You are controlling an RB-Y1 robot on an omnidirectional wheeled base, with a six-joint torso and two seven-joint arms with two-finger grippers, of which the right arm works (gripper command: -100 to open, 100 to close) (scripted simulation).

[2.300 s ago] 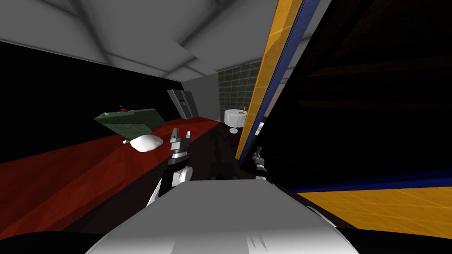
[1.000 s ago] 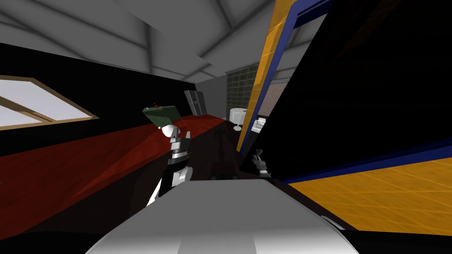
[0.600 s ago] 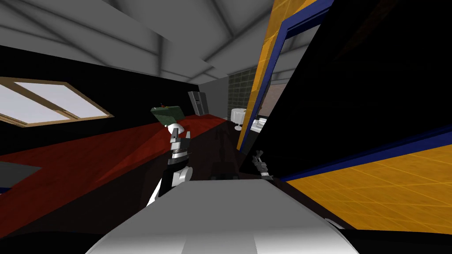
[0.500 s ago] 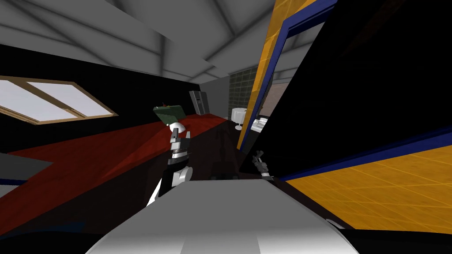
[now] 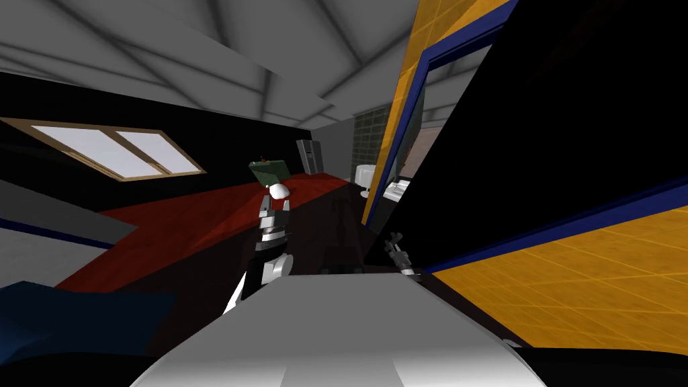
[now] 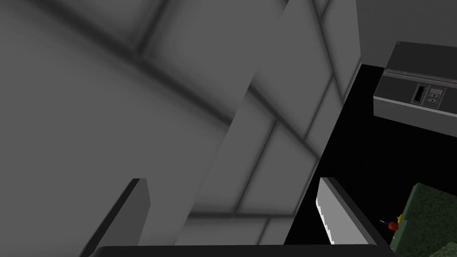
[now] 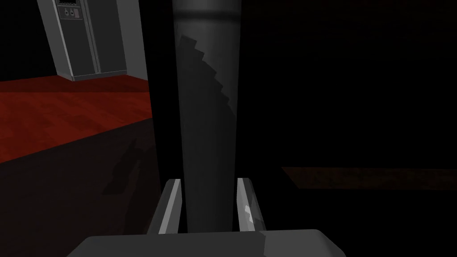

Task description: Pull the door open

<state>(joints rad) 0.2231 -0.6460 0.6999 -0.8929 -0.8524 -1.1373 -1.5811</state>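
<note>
In the head view, the door (image 5: 537, 134), a dark, nearly black panel, spreads from 12 to 4 o'clock. It stands swung off its blue frame (image 5: 411, 134) in the orange wall (image 5: 605, 282). The right gripper (image 5: 394, 239) is at the panel's near edge, between 4 and 5 o'clock of the centre. The left gripper (image 5: 275, 209) is raised at about 9 o'clock over the red floor (image 5: 188, 222), well apart from the door, with a green counter (image 5: 267, 171) at its 12 o'clock.

In the left wrist view, the left gripper's fingers (image 6: 332, 216) stand wide apart with nothing between them.

In the right wrist view, the right gripper (image 7: 209, 205) has its two fingers (image 7: 172, 205) pressed against the sides of an upright dark grey bar handle (image 7: 207, 111). The handle stands against the door's black face (image 7: 357, 89), and a grey fridge (image 7: 89, 40) stands far beyond.
</note>
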